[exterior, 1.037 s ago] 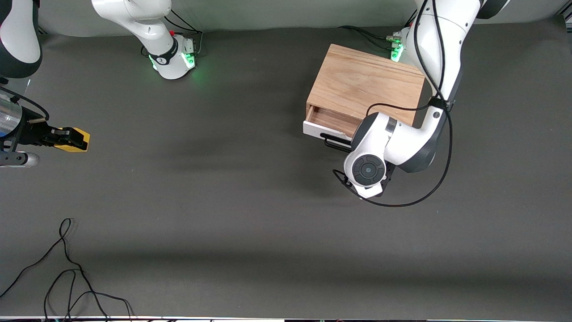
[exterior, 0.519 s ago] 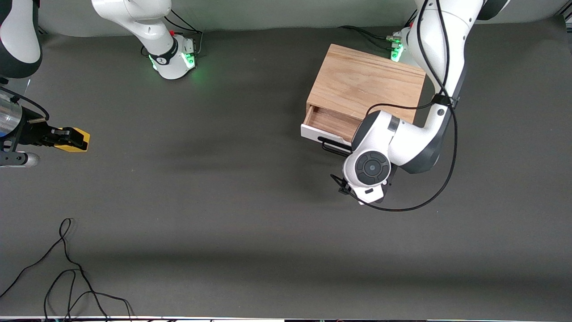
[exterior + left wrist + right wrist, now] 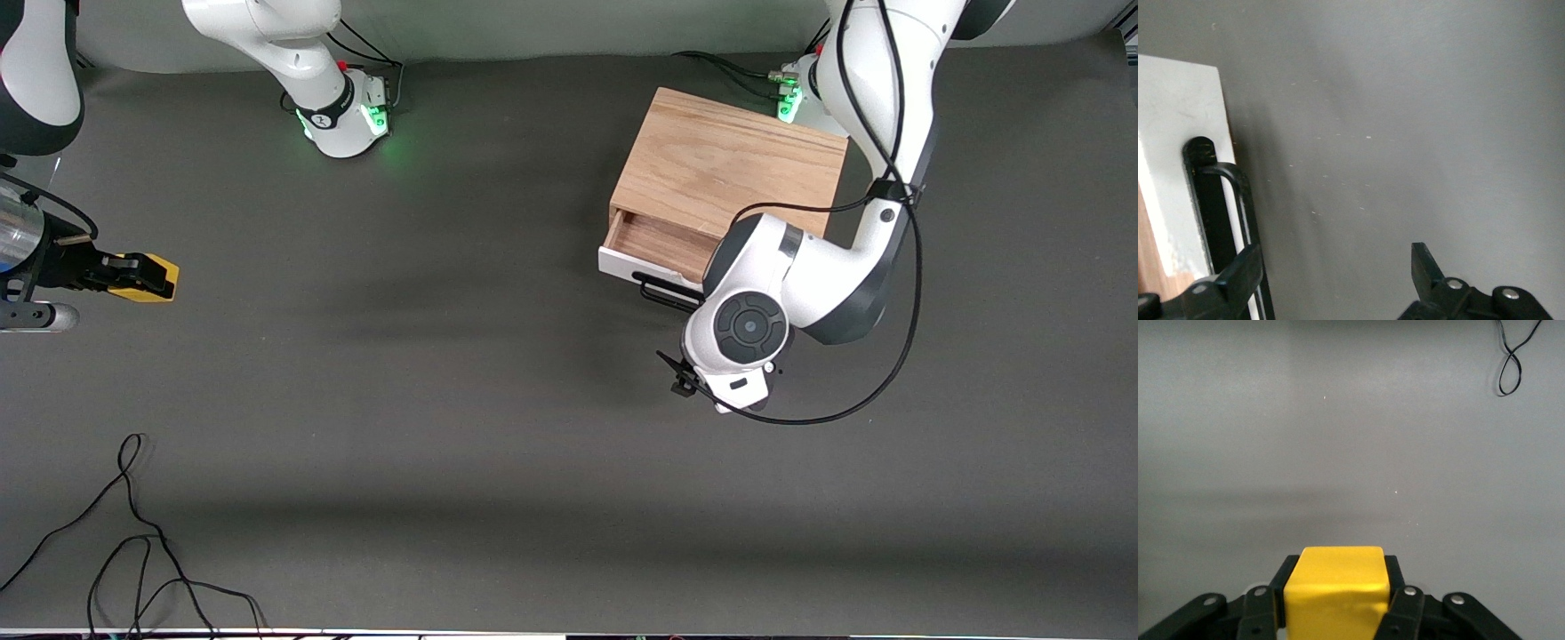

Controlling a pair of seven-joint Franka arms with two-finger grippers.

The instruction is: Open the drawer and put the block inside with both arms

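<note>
The oak box (image 3: pixel 729 164) stands near the left arm's base, its white-fronted drawer (image 3: pixel 622 262) pulled partly out so the wood interior (image 3: pixel 662 242) shows. The black bar handle (image 3: pixel 662 292) runs along the front. In the left wrist view my left gripper (image 3: pixel 1335 250) is open over the mat, one finger (image 3: pixel 1238 277) right beside the handle (image 3: pixel 1211 193) and the drawer front (image 3: pixel 1178 133). In the front view the left wrist hides it. My right gripper (image 3: pixel 133 274) is shut on the yellow block (image 3: pixel 156 277) at the right arm's end of the table, also seen in the right wrist view (image 3: pixel 1335 587).
A loose black cable (image 3: pixel 133 533) lies on the dark mat (image 3: pixel 444 400) near the front camera at the right arm's end; it also shows in the right wrist view (image 3: pixel 1511 360). The left arm's cable (image 3: pixel 871 373) loops beside its wrist.
The drawer has slid a little farther out. The left wrist has drawn back from the drawer front toward the front camera. The right arm with the block has not moved.
</note>
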